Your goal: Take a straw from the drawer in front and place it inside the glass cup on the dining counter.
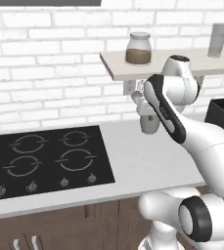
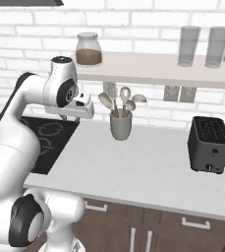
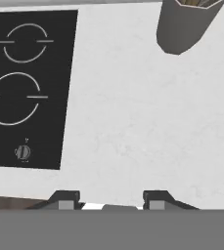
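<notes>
With the gripper (image 3: 111,200) held apart and empty above the tabletop (image 3: 133,122) beside the hob (image 3: 25,83), the grey utensil holder (image 3: 184,24) could be knocked during descent toward the shut drawer (image 2: 190,224), where the straw is presumably hidden.

The white worktop (image 2: 148,167) carries a hob (image 1: 45,158), utensil holder (image 2: 121,125) and toaster (image 2: 209,143).

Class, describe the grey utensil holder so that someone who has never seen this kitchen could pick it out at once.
Find the white worktop under the brick wall, right of the black hob. Near the wall, below the shelf that carries the brown-filled jar, stands the utensil holder. It is a plain grey opaque cup with pale spoons fanning out of it, unlike the boxy black toaster further right.
</notes>
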Available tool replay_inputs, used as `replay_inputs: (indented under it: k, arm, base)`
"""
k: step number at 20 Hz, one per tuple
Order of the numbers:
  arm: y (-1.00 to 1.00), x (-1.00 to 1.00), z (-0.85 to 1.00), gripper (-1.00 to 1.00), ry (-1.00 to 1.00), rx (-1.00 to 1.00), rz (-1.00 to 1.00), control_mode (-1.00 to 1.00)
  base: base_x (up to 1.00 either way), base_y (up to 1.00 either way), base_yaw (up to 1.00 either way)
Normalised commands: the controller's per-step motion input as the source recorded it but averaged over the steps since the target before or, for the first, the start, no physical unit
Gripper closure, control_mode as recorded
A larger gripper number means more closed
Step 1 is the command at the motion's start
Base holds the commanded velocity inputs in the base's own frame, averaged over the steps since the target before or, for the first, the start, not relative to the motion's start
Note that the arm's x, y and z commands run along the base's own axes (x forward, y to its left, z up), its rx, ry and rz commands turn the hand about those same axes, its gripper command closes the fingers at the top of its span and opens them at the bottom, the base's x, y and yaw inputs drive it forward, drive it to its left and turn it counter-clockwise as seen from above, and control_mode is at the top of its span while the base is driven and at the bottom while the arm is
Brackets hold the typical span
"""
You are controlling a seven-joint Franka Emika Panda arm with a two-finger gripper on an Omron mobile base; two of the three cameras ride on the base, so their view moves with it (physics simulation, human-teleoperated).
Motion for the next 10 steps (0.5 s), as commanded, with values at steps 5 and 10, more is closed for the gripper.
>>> replay_inputs:
  k: [5,10]
  arm:
    - [0.0,-0.23,0.0,-1.0,-0.08,0.04,0.01,-1.0]
    - [0.0,-0.52,0.15,-1.0,-0.23,0.11,0.0,-1.0]
  base:
    - [0.0,0.0,0.0]
    - [0.0,0.0,0.0]
